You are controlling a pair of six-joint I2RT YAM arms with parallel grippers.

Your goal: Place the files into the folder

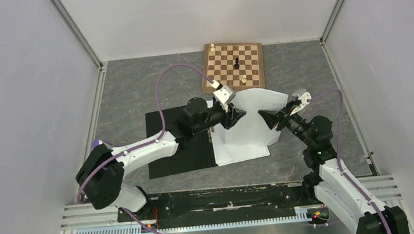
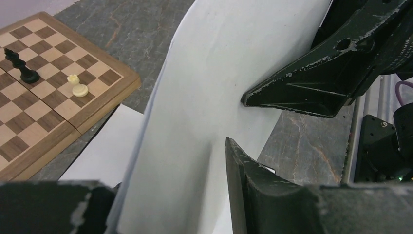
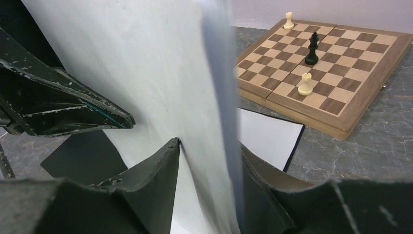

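Black folder (image 1: 160,127) open on counter (image 1: 127,90), files (image 1: 242,148) flat on its right half | left gripper (image 1: 238,116) spread around raised, arched sheet (image 1: 252,104) | right gripper (image 1: 267,120) open around same sheet | chessboard (image 1: 233,66) behind

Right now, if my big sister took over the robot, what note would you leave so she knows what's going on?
Left gripper: fingers sit either side of the lifted sheet; I can't tell if they pinch it.
Right gripper: open around that sheet's other side; the sheet stands curled above the table.
Folder: open, black inside facing up, flat on the table.
Flat sheet: lies at the folder's right, apparently on its other half.
Done: folder open, perhaps one sheet in.
Left to do: lay the lifted sheet in.
Chessboard behind: probably best to keep clear of it.
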